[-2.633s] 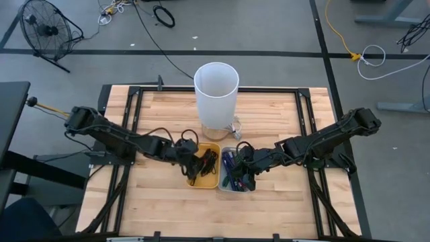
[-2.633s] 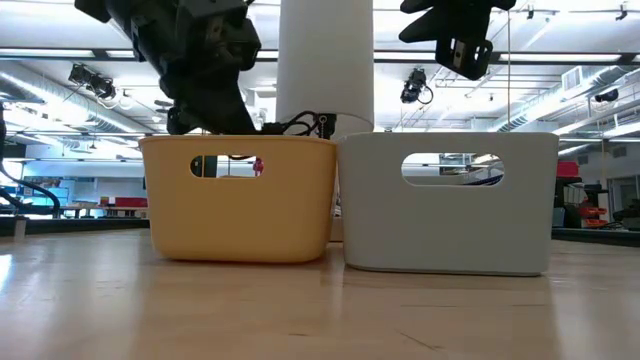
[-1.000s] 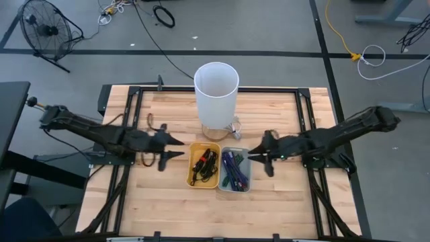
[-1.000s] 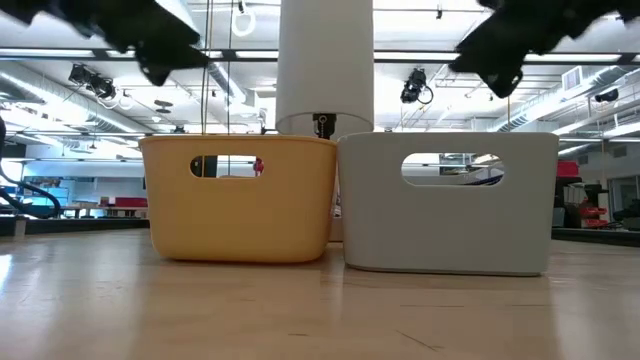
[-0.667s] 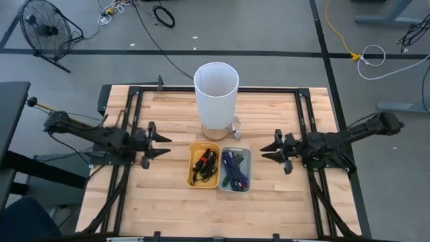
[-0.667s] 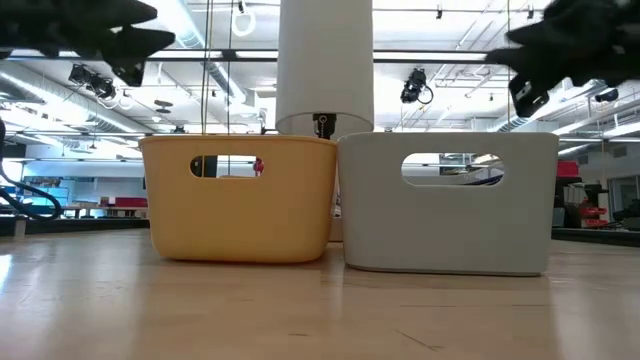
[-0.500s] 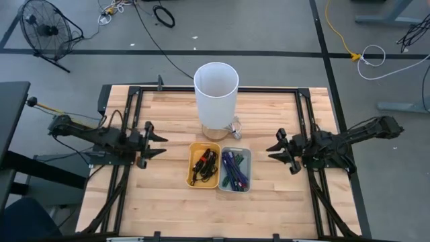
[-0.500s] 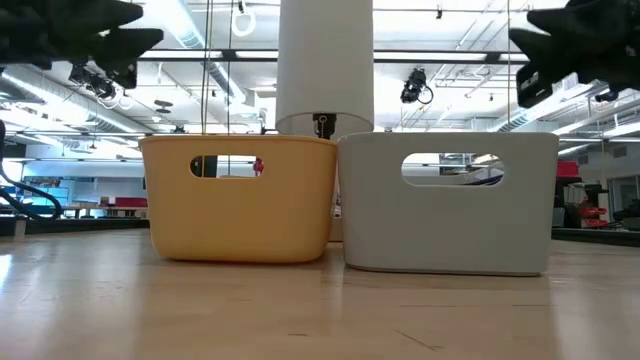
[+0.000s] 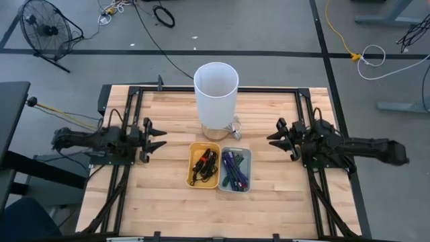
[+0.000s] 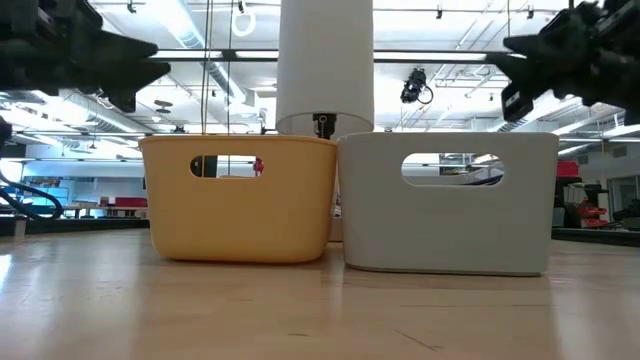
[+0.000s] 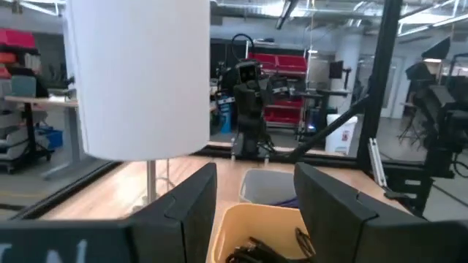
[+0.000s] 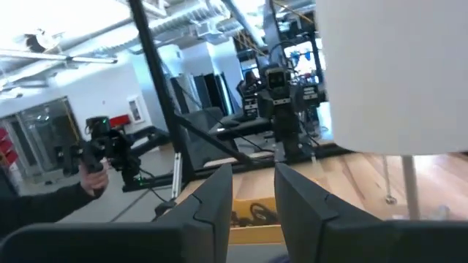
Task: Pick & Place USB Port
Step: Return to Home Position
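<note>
wood planks make up your table point(image 9: 168, 208), and a dark frame point(image 9: 168, 88) runs round its edges. start at the left: your left gripper point(image 9: 160, 138) hangs over the left part of the table, well apart from the bins. its two fingers are spread, with nothing between them. next comes the yellow bin point(image 10: 240, 200) near the middle, with the black cables point(image 9: 203, 163) lying inside it. the gray bin point(image 10: 450, 210) sits right against it, side touching side, and the violet and green cables point(image 9: 232, 168) lie inside that one. just behind the two bins stands a tall white tube point(image 9: 216, 94), upright, with its top open. over on the right, your right gripper point(image 9: 277, 140) hangs above the right part of the table, well apart from the gray bin, and it points toward the middle. its fingers are spread too, and they hold nothing.
</note>
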Motion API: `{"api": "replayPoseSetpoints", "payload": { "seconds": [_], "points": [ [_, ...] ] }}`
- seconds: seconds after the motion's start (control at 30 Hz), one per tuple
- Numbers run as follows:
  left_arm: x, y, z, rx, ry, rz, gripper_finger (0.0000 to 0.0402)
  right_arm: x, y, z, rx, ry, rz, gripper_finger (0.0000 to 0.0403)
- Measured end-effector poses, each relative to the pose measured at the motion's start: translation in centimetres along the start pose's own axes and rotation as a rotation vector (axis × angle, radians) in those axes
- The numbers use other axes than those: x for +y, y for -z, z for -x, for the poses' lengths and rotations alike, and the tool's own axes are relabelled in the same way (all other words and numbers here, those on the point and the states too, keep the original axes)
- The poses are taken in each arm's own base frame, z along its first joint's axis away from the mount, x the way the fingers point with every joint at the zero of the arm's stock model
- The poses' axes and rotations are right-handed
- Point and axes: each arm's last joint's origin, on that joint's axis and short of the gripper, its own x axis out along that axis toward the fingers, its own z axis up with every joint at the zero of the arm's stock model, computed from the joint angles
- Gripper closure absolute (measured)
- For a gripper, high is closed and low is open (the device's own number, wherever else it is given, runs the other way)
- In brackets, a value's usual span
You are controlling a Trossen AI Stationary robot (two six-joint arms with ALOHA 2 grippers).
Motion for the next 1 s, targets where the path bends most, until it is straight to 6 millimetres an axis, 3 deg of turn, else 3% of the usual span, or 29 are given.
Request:
{"api": "replayPoseSetpoints", "payload": {
  "seconds": [0.2, 0.43, 0.73, 0.9, 1.0],
  "points": [
    [0.9, 1.2, -0.1, 0.13, -0.005, 0.052, 0.0213, -1.1, 0.4, 0.5, 0.063, 0.026, -0.033, 0.0298],
    [1.1, 1.4, -0.1, 0.156, 0.009, 0.051, 0.0213, -1.3, 2.1, 0.6, 0.216, 0.044, 0.004, 0.0298],
    [1.1, 1.5, -0.1, 0.162, 0.017, 0.016, 0.0213, -0.1, 2.2, 0.1, 0.209, -0.049, 0.087, 0.0298],
    [1.1, 1.5, -0.1, 0.162, 0.009, -0.02, 0.0213, -0.3, 2.3, -0.1, 0.193, 0.111, 0.117, 0.0298],
    [1.1, 1.5, -0.1, 0.164, 0.017, -0.022, 0.0213, 0.2, 1.9, -0.1, 0.17, -0.013, 0.152, 0.0298]
  ]
}}
